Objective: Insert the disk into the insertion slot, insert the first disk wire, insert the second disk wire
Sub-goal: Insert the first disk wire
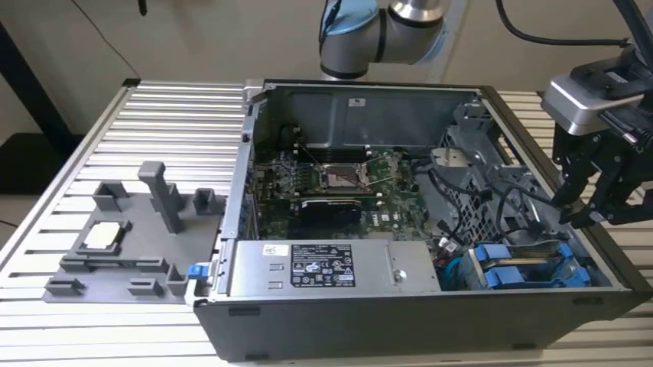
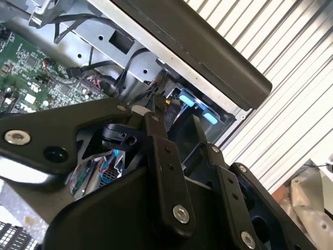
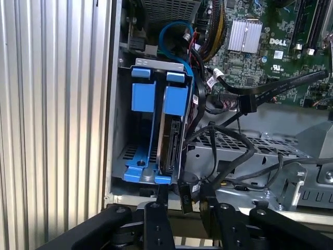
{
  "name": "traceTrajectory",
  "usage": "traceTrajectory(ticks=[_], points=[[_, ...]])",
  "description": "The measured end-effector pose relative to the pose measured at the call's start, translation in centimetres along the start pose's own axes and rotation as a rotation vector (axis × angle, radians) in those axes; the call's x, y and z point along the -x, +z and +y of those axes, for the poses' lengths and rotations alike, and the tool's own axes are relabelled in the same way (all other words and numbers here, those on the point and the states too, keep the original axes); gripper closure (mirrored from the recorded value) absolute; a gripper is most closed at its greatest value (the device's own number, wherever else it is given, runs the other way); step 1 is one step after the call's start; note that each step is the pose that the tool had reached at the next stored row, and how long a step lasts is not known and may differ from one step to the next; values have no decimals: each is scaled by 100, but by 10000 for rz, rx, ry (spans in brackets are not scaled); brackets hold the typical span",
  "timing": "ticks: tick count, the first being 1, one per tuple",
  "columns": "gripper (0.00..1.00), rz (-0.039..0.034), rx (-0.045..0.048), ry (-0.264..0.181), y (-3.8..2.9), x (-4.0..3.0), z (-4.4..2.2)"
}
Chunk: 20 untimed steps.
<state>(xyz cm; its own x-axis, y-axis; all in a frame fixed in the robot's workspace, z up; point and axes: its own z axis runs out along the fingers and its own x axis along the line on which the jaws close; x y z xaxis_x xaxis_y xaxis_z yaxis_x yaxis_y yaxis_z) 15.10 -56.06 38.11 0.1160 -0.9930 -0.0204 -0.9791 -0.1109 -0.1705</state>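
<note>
You can treat the disk (image 3: pixel 168 139) as seated. It stands on edge in the slot (image 3: pixel 156 63), inside the 1 of 2 blue brackets (image 3: pixel 175 99) that lies nearer the board (image 3: pixel 270 41). I therefore judge that you are on a wire step, though I cannot tell whether any wire is already in the disk.

In the exterior view your gripper (image 1: pixel 579 212) hovers over the case (image 1: pixel 408 321) wall on the exterior view's right, above the brackets. In the first wrist view the fingers (image 3: pixel 156 213) stand moderately apart. A small black plug (image 3: pixel 186 202) on a black wire sits in the gap, and I cannot tell whether either finger touches it.

As I read it, this step calls for you to square that plug to the disk's narrow edge and keep it clear of the loose black wires (image 3: pixel 229 156) beside the slot.

- **Plug and wire:** the plug looks like hard plastic, and its wire is pliant and may twist it
- **Brackets:** they are glossy moulded plastic
- **Plate:** the plate (image 3: pixel 234 143) next to the slot is thin grey perforated sheet metal
- **Fingers:** they are black bolted links
- **Tabletop:** the tabletop (image 1: pixel 153 115) is ribbed aluminium
</note>
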Motion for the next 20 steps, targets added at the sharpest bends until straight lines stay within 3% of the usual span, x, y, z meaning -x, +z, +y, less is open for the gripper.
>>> traceTrajectory(ticks=[3,4,10,11,20], points=[[64,0,-1,-3,0,0,0],[71,1,-2,-4,0,0,0],[74,0,-4,-9,0,0,-1],[80,0,-5,-10,0,0,-1],[81,-1,-9,-17,0,0,0]])
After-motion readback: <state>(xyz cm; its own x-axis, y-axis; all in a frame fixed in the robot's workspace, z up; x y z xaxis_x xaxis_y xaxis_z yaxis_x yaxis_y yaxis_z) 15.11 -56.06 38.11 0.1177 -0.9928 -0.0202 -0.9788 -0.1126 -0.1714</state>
